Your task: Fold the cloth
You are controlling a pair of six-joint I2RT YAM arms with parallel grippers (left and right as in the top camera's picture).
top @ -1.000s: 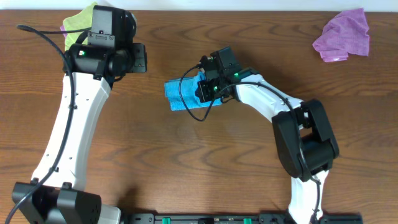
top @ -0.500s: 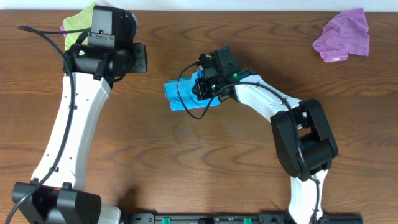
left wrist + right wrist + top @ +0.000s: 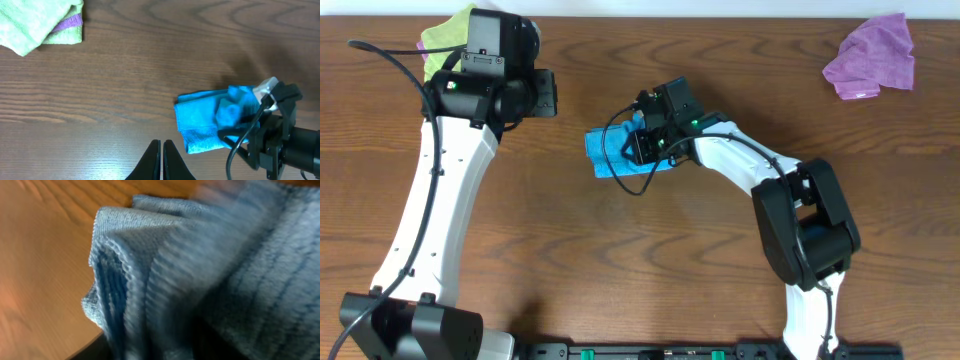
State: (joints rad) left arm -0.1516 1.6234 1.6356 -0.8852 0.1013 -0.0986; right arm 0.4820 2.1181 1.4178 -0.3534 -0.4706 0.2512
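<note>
The blue cloth (image 3: 607, 152) lies partly folded at the table's middle. It also shows in the left wrist view (image 3: 202, 117) and fills the right wrist view (image 3: 210, 270), blurred. My right gripper (image 3: 642, 137) sits on the cloth's right end, partly open around a raised bunch of it (image 3: 235, 105). My left gripper (image 3: 161, 155) is shut and empty, hovering above bare wood to the left of the cloth; its arm (image 3: 490, 80) is at the back left.
A folded green cloth (image 3: 448, 30) over a purple one (image 3: 67, 22) lies at the back left corner. A crumpled purple cloth (image 3: 872, 58) lies at the back right. A black cable (image 3: 625, 175) loops over the blue cloth.
My right gripper has moved a little left over the blue cloth, carrying its right end along. The left arm has not moved.
</note>
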